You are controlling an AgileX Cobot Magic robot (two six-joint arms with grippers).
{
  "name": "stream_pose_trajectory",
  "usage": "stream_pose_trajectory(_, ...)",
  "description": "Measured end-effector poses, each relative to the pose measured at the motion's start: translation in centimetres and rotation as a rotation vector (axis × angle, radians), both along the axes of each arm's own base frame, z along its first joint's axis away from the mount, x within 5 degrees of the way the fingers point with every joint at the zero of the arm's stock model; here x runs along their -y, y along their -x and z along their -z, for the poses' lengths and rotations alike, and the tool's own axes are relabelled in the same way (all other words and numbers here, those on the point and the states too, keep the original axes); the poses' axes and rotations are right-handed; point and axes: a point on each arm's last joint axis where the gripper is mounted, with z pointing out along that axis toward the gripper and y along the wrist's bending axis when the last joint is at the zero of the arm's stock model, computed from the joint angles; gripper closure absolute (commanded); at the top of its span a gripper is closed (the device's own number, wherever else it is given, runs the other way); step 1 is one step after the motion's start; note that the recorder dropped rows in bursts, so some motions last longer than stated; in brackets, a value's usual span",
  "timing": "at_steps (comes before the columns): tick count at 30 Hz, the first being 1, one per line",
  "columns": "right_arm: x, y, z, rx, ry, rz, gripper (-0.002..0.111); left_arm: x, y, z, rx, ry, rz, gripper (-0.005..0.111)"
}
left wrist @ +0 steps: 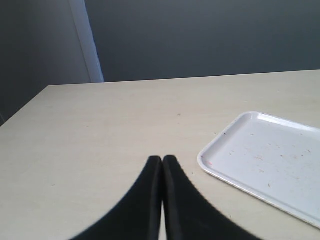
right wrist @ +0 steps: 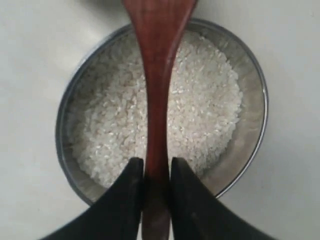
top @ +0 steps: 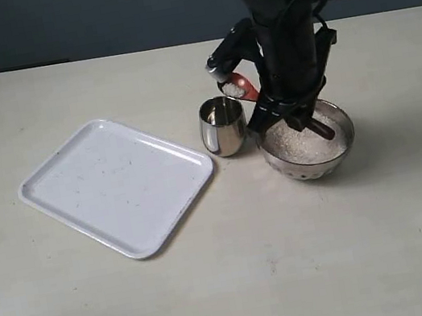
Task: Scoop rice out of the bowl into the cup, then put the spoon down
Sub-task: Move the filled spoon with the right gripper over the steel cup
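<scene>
The steel bowl (top: 340, 123) (right wrist: 250, 75) sits right of centre, filled with white rice (top: 294, 143) (right wrist: 205, 110). Just left of it stands the small steel cup (top: 222, 127). My right gripper (top: 294, 110) (right wrist: 156, 167) is shut on the handle of the reddish-brown wooden spoon (top: 242, 85) (right wrist: 156, 75), hovering above the bowl. The spoon's oval end carries a small heap of rice and hangs above the cup's far rim. My left gripper (left wrist: 162, 161) is shut and empty, well up over bare table; the exterior view does not show it.
A white rectangular tray (top: 117, 183) (left wrist: 265, 160) lies left of the cup, with small specks on it. The beige table runs back to a dark wall. The black right arm (top: 285, 22) stands over the bowl.
</scene>
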Motion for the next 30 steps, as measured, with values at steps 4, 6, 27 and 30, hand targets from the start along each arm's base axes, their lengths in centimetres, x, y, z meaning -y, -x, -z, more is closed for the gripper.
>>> stream_pose_trajectory(4,-0.2,-0.4,0.7,-0.019,0.026,-0.009,0.109,0.0,0.0,0.0,0.0,0.0,0.0,0.106)
stream_pose_trajectory(6,-0.2,-0.4,1.1,-0.028,0.037,-0.018,0.109,0.0,0.0,0.0,0.0,0.0,0.0,0.106)
stream_pose_trajectory(27,-3.0,0.1,2.9,0.11,0.295,-0.275,0.109,0.0,0.0,0.0,0.0,0.0,0.0,0.106)
stream_pose_trajectory(30,-3.3,0.2,2.7,0.151,0.335,-0.314,0.109,0.0,0.0,0.0,0.0,0.0,0.0,0.106)
